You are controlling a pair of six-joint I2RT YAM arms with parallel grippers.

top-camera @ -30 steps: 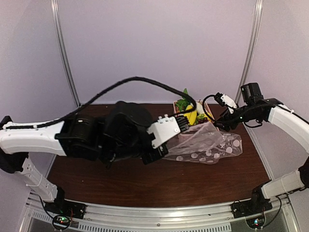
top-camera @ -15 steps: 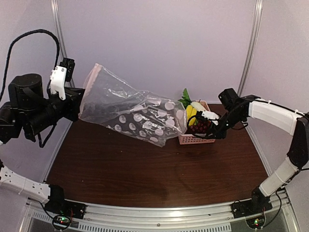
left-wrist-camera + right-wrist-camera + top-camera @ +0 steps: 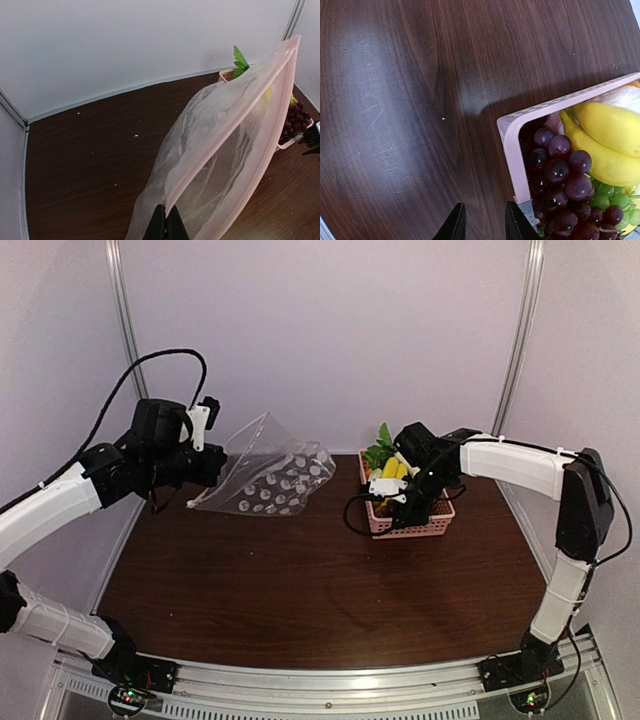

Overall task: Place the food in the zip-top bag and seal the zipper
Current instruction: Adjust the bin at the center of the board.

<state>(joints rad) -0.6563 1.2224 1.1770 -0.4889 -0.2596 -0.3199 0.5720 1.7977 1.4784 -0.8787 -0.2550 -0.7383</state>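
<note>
The left gripper (image 3: 213,468) is clamped on the zipper (image 3: 255,67) edge of the zip-top bag (image 3: 270,478), held aloft well left of the pink basket (image 3: 425,528), with bare table (image 3: 300,580) between them. The right gripper (image 3: 482,226) hovers at the basket's near-left corner, jaws slightly parted and empty. The food (image 3: 605,140) lies inside the basket.

A dark brown wooden surface (image 3: 300,600), faintly scratched, sits between plain pale walls (image 3: 320,340). Thin metal poles (image 3: 133,340) rise behind it, and a metal rail (image 3: 320,680) edges the front.
</note>
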